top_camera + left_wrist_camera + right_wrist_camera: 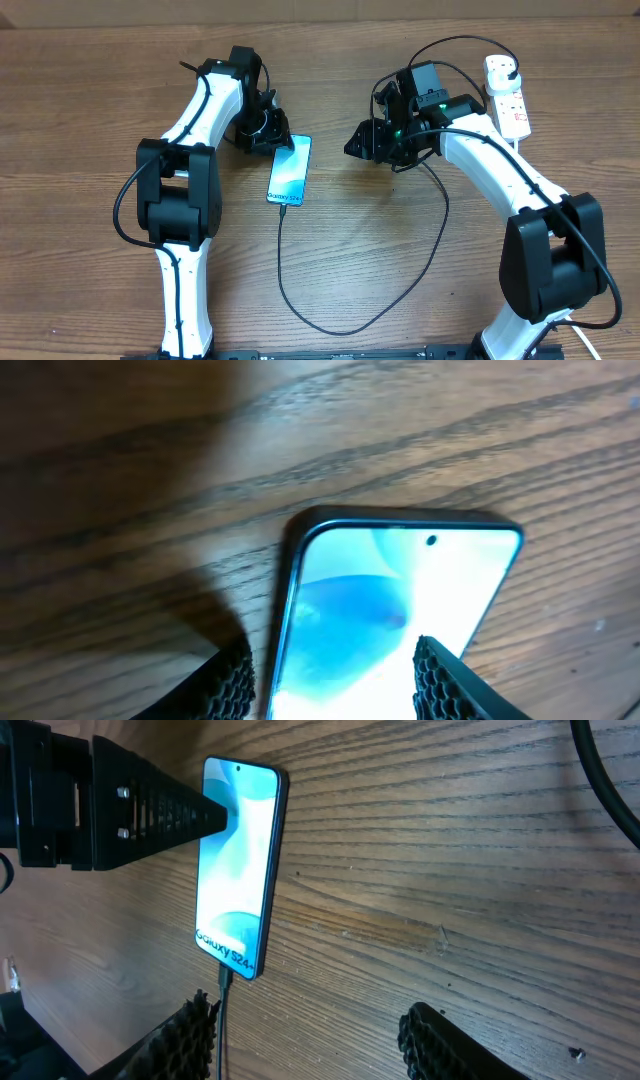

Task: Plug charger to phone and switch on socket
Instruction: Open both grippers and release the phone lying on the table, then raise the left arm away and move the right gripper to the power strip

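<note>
The phone point(290, 170) lies flat on the wood table with its blue screen lit. It also shows in the left wrist view point(380, 600) and the right wrist view point(238, 870). The charger cable point(340, 328) loops from the phone's near end round to the socket point(510, 100), a white power strip at the far right. Its connector tip point(225, 978) sits in the phone's bottom port. My left gripper point(268, 132) point(335, 670) is open over the phone's top end. My right gripper point(362, 140) point(305, 1020) is open and empty, right of the phone.
The black cable point(605, 780) runs across the table behind my right arm. The power strip's thick white lead runs toward the near edge, at the right. Bare wood table point(380, 250) lies inside the cable loop.
</note>
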